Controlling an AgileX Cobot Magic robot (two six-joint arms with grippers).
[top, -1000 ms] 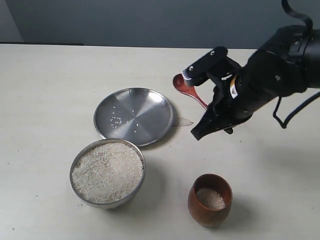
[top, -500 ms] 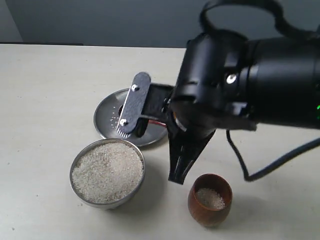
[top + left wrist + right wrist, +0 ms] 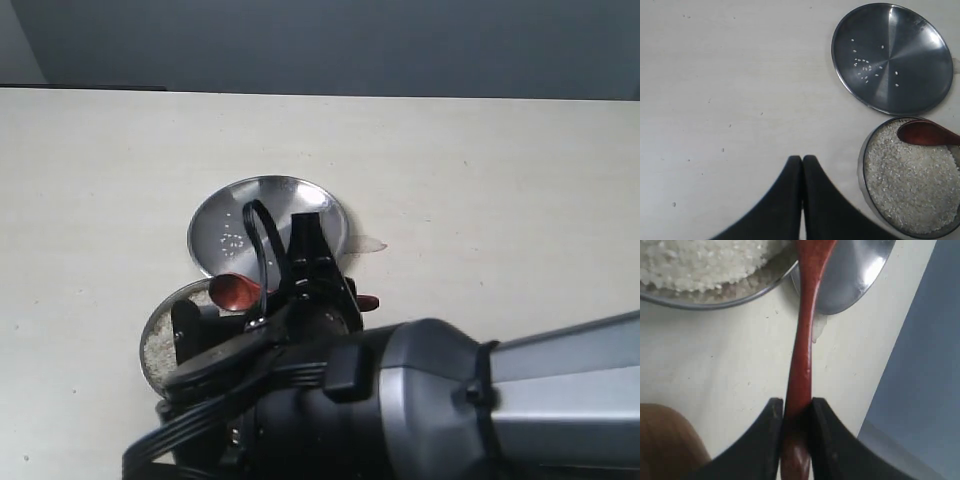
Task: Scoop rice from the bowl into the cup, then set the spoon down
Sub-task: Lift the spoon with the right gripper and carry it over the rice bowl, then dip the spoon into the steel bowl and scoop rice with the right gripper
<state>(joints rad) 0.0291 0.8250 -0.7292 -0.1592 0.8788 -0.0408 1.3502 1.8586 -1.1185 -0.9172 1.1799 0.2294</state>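
Observation:
My right gripper (image 3: 796, 407) is shut on the slim handle of the dark reddish-brown wooden spoon (image 3: 805, 325). The spoon's oval end (image 3: 925, 134) is over the rice (image 3: 910, 180) at the far rim of the steel bowl (image 3: 863, 170). In the exterior view the spoon's end (image 3: 235, 291) shows at the bowl's far rim; the right arm (image 3: 420, 400) covers the rest except the handle's tip. The wooden cup is hidden there; a brown curve of the cup (image 3: 665, 440) shows in the right wrist view. My left gripper (image 3: 802, 159) is shut and empty, above bare table beside the bowl.
A flat steel plate (image 3: 265, 225) with a few stray grains lies just behind the bowl, its rim close to the bowl's. A small clear scrap (image 3: 368, 243) lies by the plate's right edge. The pale table (image 3: 500, 180) runs back to a dark wall.
The right arm has swung toward the camera, carrying the spoon from above the plate to over the bowl's rice. It now hides the cup and most of the bowl.

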